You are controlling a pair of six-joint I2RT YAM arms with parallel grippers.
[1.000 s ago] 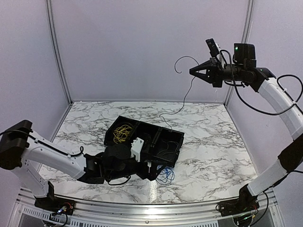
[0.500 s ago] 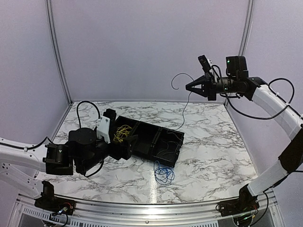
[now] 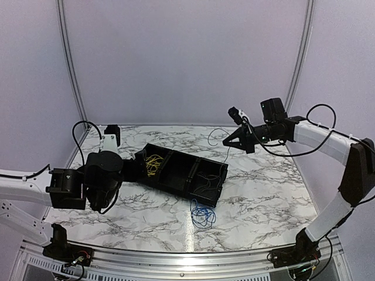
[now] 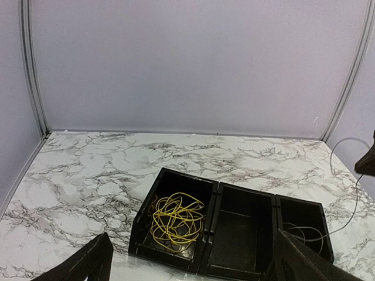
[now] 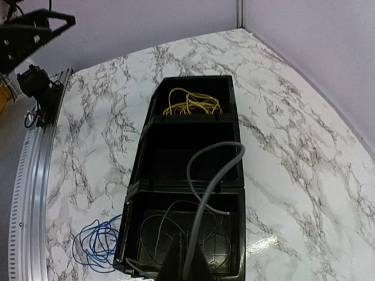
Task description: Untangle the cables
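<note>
The right tool (image 3: 228,142) is pinched shut on a thin grey cable (image 5: 222,145). It hovers just above the right end of the black tray (image 3: 187,156), toward the far right corner of the counter (image 3: 269,193). From the closed tips the grey cable arcs up in a small loop and drops into the tray's right-hand compartment, where more of it lies coiled.

The yellow cable (image 4: 176,219) sits bundled in the left-hand compartment. The blue cable (image 3: 202,215) lies looped on the marble just beside the tray's near right corner (outside it, not in it).

The left tool (image 4: 193,234) stands spread wide and holds nothing. It is well above the counter's left side and aimed at the tray's left end, with the yellow bundle straight ahead between its fingers.

The tray lies slantwise mid-counter. Bare marble shows between it and the right edge, along the far edge, and toward the near edge, broken only by the blue loops. Walls close the far, left and right sides, and the left arm takes up the left edge.

A second ago the right tool was high by the far right post with the grey cable drawn long. It has since come down, and the cable hangs slack. The left tool, then crowded over the tray's near side, has pulled back leftward. The tray and blue cable lie where they were.
</note>
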